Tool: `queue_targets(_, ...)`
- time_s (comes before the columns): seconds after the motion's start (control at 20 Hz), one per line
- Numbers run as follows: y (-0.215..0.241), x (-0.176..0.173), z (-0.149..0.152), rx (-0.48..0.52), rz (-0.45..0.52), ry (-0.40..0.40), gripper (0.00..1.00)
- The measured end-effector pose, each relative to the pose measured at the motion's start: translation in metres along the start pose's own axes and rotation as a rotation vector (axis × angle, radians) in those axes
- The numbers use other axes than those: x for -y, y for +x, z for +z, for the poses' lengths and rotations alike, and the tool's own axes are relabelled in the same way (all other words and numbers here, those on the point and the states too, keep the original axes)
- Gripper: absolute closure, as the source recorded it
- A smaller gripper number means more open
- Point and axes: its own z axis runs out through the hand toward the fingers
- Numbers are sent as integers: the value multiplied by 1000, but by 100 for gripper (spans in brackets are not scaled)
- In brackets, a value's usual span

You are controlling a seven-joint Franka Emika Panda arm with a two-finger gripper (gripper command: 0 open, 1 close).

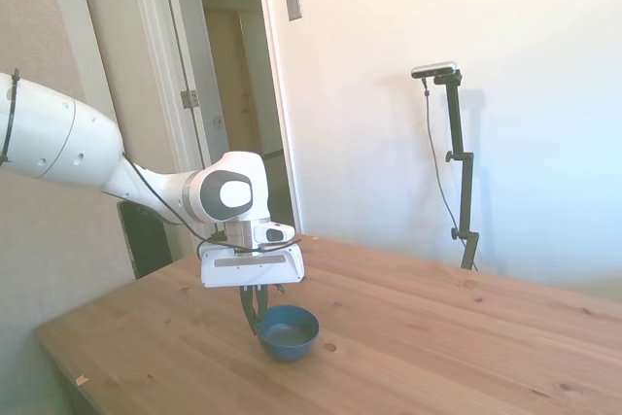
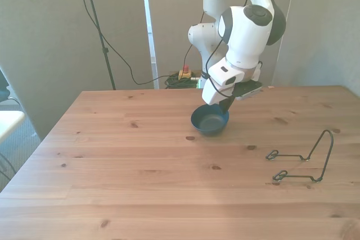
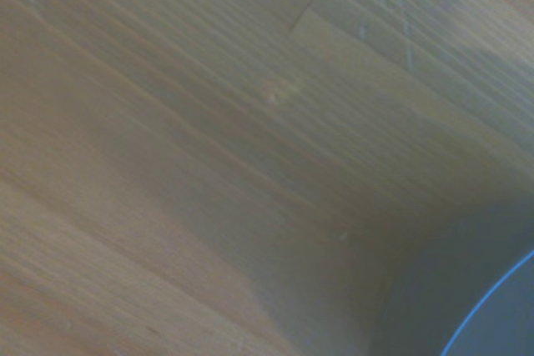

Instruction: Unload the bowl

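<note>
Bowl (image 1: 289,330): upright on the table (image 1: 437,337).
Gripper (image 1: 255,316): fingers clamped on the bowl's rim.
Wire rack (image 2: 301,161): well apart.

No text, label, brand, number or sign can be read in any of the three views.
</note>
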Motion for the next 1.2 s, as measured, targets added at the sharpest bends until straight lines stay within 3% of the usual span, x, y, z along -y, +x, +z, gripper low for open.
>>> queue_targets(0.45,-2,4,-4,-13,-8,7,0)
queue_targets(0.95,-28,16,-53,-141,-27,158,0)
queue_targets(1.2,-41,36,-55,-251,4,292,0)
